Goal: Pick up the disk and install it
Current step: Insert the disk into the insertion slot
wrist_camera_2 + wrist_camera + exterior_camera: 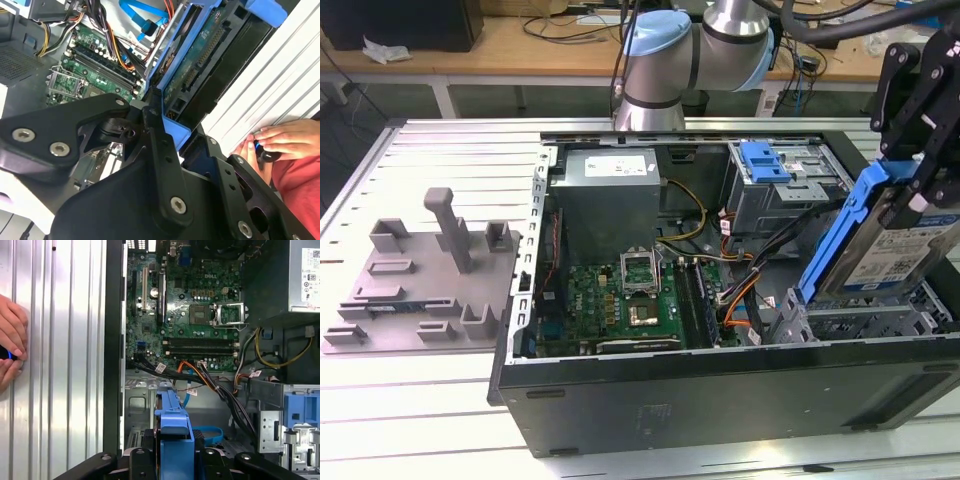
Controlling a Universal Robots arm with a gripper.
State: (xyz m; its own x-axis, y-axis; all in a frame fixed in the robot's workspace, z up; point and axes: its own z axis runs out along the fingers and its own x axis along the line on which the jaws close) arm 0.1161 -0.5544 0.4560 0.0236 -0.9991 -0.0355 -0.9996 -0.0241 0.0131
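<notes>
Jaws of my gripper [918,190] clamp the disk [892,250] by its blue carrier edges over the computer case [720,400] drive-bay corner; likely heavy, rigid, shock-fragile.

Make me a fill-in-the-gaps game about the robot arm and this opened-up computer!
1. The tool holds the disk tilted over the open computer case, in its ____ carrier bracket.
2. Inside the case, the motherboard is ____ in colour.
3. The gray fixture lies on the table outside the case, on the exterior view's ____.

Missing words: blue, green, left.
</notes>
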